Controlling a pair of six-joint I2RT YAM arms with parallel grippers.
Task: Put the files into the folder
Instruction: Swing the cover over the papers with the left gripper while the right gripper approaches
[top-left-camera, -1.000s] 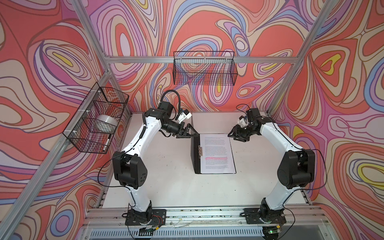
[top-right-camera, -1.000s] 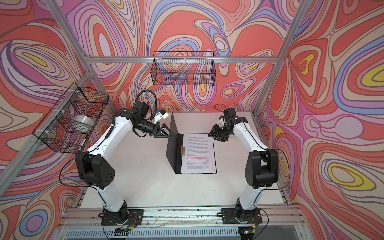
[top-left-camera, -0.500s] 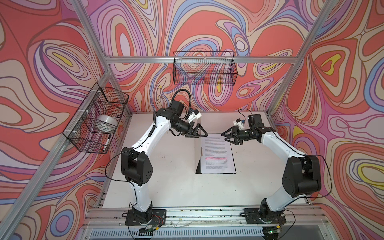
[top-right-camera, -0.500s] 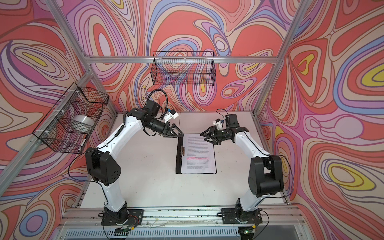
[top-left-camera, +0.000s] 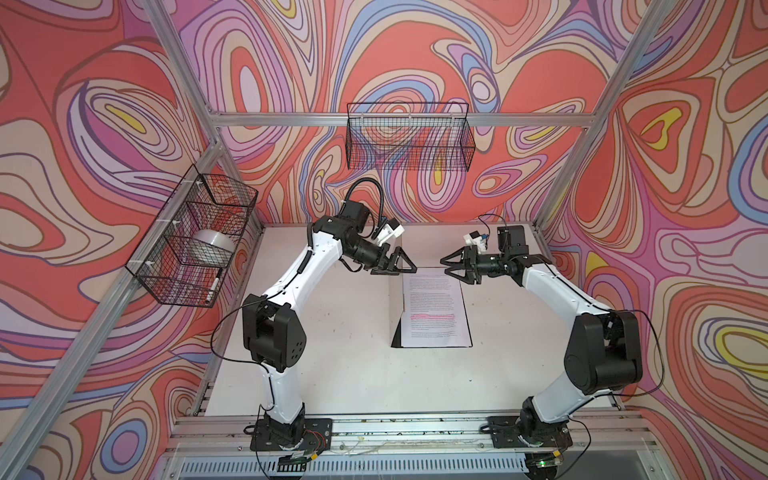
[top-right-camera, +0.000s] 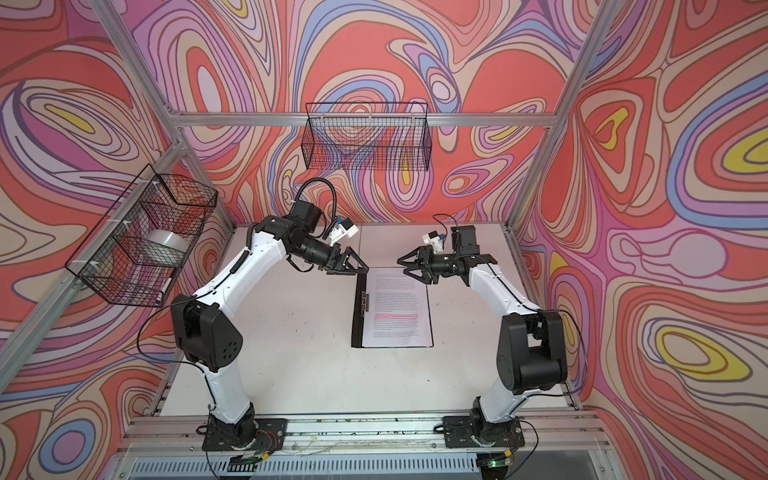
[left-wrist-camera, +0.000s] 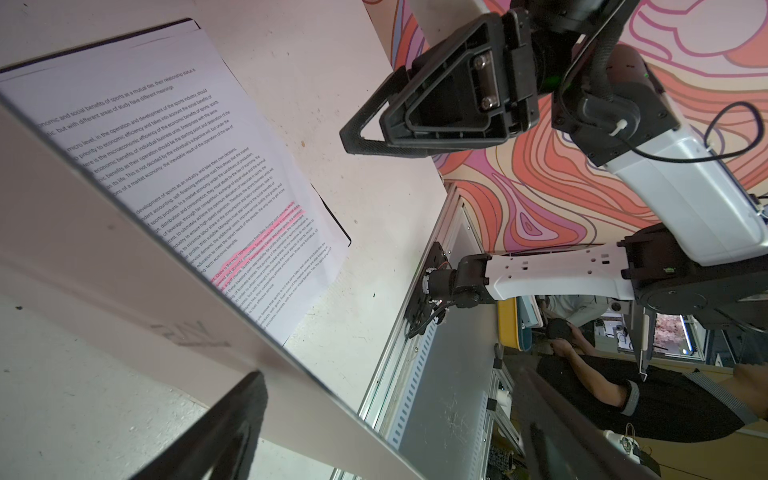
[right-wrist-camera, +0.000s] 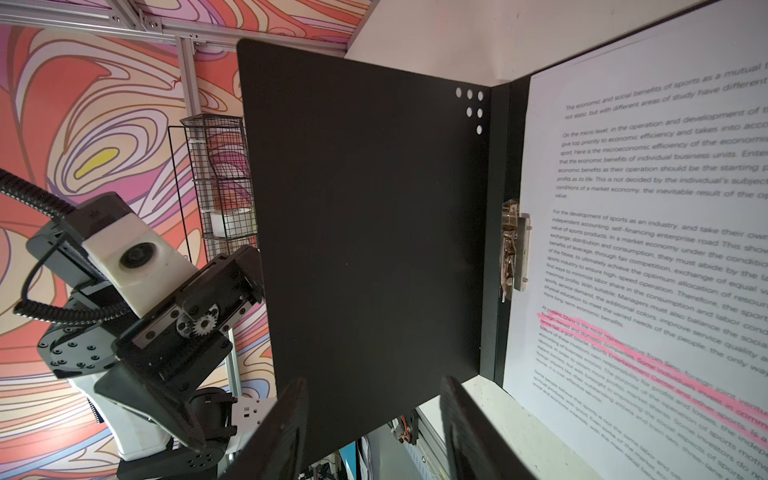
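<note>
Folder (right-wrist-camera: 365, 228) open, its cover standing near upright from the spine. The files (top-left-camera: 434, 309) lie flat on its back panel beside the clip (right-wrist-camera: 515, 249); you cannot tell whether they are clamped. The left gripper (top-left-camera: 409, 268) straddles the cover's far edge, jaws spread. The right gripper (top-left-camera: 444, 266) hovers above the folder's far end, jaws half apart, empty. The cover looks stiff and light, so push it at its free edge. The sheets look limp and slippery, so press rather than pinch.

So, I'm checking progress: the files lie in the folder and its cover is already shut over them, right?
No. The files do lie in the folder, but its cover is not shut: it stands upright, open, as the right wrist view shows.
</note>
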